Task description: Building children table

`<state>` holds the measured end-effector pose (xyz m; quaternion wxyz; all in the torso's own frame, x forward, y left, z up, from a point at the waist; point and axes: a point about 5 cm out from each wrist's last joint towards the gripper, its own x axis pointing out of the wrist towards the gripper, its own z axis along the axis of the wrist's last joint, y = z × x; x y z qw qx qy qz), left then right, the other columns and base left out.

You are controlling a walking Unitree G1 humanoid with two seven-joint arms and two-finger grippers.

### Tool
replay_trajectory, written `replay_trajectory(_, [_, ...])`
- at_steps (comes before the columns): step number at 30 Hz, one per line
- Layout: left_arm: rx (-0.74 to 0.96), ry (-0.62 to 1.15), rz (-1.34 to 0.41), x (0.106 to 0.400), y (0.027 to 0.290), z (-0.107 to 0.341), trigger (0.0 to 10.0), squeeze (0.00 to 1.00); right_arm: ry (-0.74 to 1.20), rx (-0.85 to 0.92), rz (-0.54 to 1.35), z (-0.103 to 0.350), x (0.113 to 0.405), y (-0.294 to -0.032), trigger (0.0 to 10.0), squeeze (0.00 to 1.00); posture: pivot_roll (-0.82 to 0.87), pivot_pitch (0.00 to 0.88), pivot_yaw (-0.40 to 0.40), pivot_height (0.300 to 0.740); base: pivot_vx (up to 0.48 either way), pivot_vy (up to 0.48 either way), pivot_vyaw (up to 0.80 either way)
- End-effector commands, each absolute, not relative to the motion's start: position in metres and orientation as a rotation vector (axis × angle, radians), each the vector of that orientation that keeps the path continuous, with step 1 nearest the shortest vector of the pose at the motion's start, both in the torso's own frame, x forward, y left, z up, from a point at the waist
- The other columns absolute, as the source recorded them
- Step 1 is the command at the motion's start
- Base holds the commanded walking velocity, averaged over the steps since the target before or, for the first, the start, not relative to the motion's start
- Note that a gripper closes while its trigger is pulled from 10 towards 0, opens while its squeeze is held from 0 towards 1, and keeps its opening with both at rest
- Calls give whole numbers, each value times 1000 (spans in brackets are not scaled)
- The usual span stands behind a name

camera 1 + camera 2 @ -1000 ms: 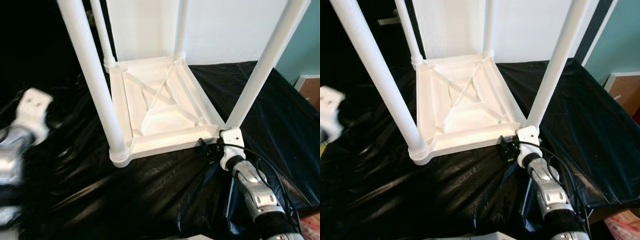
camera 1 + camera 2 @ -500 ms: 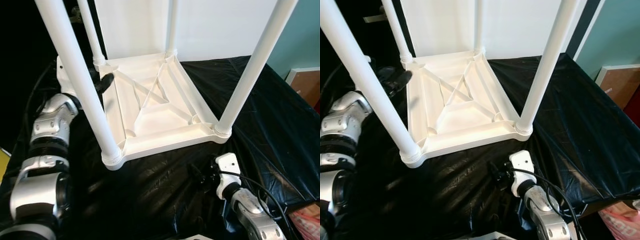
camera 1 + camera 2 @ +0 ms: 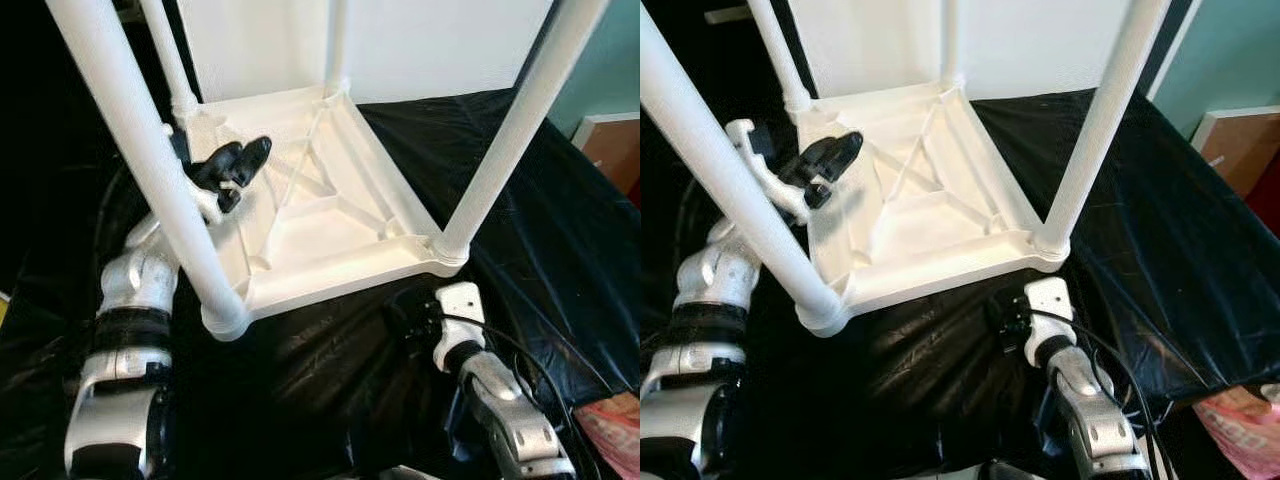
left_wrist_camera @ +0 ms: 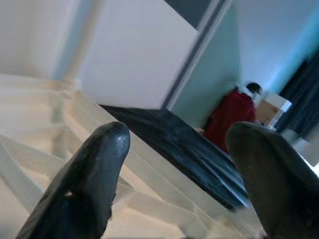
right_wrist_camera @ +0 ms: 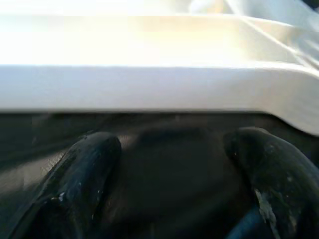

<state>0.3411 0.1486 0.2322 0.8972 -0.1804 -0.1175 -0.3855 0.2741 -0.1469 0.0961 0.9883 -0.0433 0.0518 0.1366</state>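
White table (image 3: 330, 215) edge, right end effector (image 5: 172, 164) seemingly just beside.

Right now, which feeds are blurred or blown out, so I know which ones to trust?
Both eye views are sharp and evenly lit. In the left wrist view, the fingers are soft and the background hazy. In the right wrist view, the table edge is overexposed and blurred, with dark plastic sheet below.

1. No readable text, label, brand, number or sign appears anywhere in these views.
2. The upturned white table (image 3: 330, 215) has plain, unmarked plastic ribs and legs.
3. The black sheet (image 3: 560, 230) beneath it carries no print.
4. The white wall panel (image 3: 430, 45) at the far side is blank.
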Motion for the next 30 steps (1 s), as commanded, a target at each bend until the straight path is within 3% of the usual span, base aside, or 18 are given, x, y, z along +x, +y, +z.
replay_trajectory(1, [-312, -337, -1339, 307, 119, 237, 10000, 0, 125, -78, 257, 92, 281, -149, 10000, 0, -95, 138, -21, 740, 0, 0, 0])
replay_trajectory(10, [-370, -340, -1331, 284, 89, 241, 10000, 0, 113, -102, 269, 97, 305, -146, 10000, 0, -51, 125, -26, 740, 0, 0, 0])
replay_trajectory(19, [-524, -316, -1384, 245, 18, 241, 10000, 0, 129, -123, 250, 99, 328, -155, 10000, 0, -28, 110, -30, 740, 0, 0, 0])
replay_trajectory(27, [-529, -311, -1381, 240, 9, 242, 10000, 0, 127, -125, 241, 97, 333, -157, 10000, 0, -25, 111, -30, 740, 0, 0, 0])
replay_trajectory(29, [-376, -237, -1224, 260, -10, 225, 10000, 0, 145, -145, 107, 96, 343, -173, 10000, 0, -21, 107, -17, 740, 0, 0, 0])
replay_trajectory(30, [-376, -237, -1224, 260, -10, 225, 10000, 0, 145, -145, 107, 96, 343, -173, 10000, 0, -21, 107, -17, 740, 0, 0, 0])
